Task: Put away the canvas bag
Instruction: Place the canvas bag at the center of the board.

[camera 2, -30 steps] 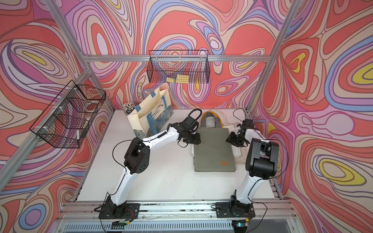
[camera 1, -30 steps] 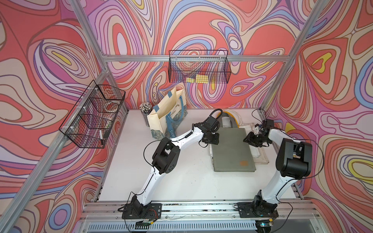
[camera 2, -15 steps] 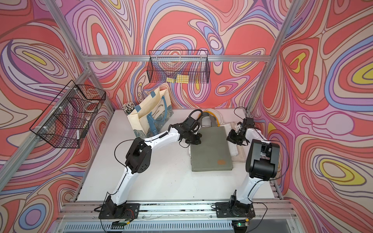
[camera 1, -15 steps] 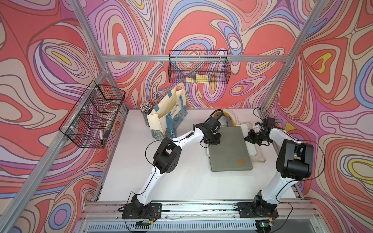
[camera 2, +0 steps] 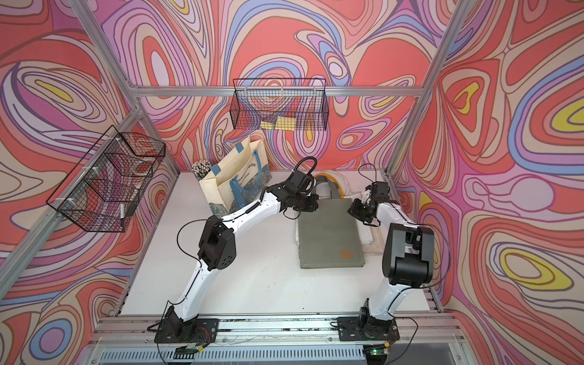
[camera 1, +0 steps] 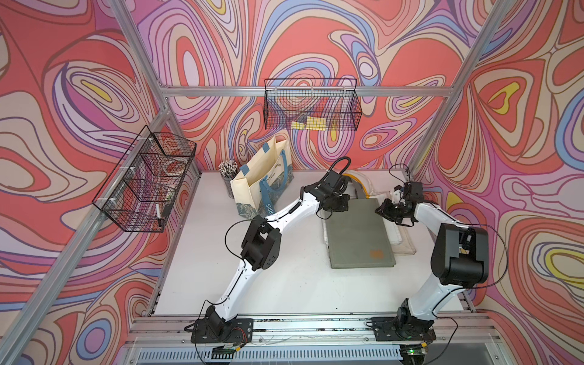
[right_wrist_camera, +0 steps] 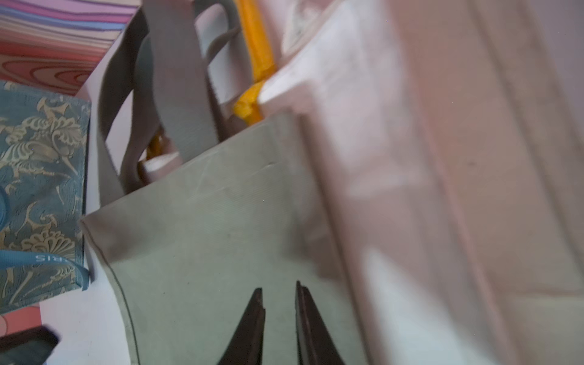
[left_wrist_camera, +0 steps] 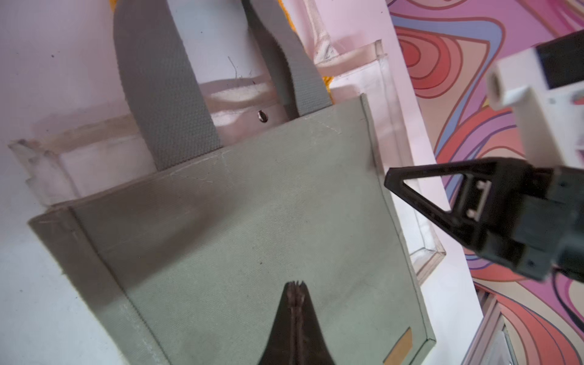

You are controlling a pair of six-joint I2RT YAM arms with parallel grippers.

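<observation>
Broadly, the white desk (camera 1: 284,284) leaves open room along its front edge, the grey-green canvas bag (camera 1: 357,234) lies flat near the back right corner on pale bags (camera 1: 403,240), and only the wrist views show the left gripper (left_wrist_camera: 295,286) pinched shut and the right gripper (right_wrist_camera: 278,294) narrowly parted over it.

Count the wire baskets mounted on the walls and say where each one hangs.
2. The side basket hangs on the left wall's rail. The back basket hangs on the rear rail, above the standing tote. Nothing suggests a hidden third.
</observation>
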